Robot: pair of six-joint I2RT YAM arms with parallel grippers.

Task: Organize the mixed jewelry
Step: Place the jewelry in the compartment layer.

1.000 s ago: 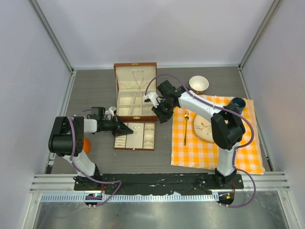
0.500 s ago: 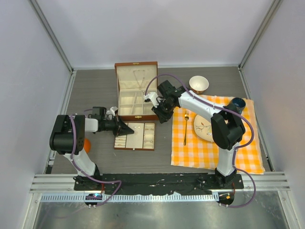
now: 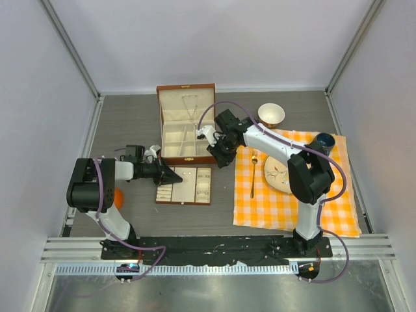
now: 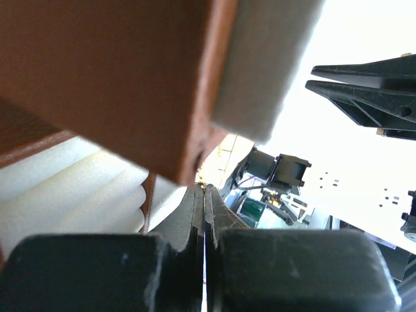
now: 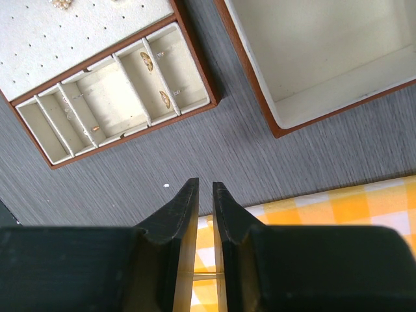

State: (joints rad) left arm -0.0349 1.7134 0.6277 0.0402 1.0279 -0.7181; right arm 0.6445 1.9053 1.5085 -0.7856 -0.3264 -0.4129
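Note:
The cream-lined tray lies in front of the brown wooden box, whose lid stands open. A thin chain necklace hangs inside the lid. Small pieces of jewelry sit in the tray; the right wrist view shows bits in its compartments. My left gripper is shut with nothing seen between the fingers, over the tray's middle panel; the box's wooden wall fills much of its view. My right gripper hovers by the box's front right corner, its fingers a narrow gap apart and empty.
An orange checked cloth on the right carries a gold fork, a plate and a dark blue cup. A white bowl stands behind it. A tiny white speck lies on the grey table.

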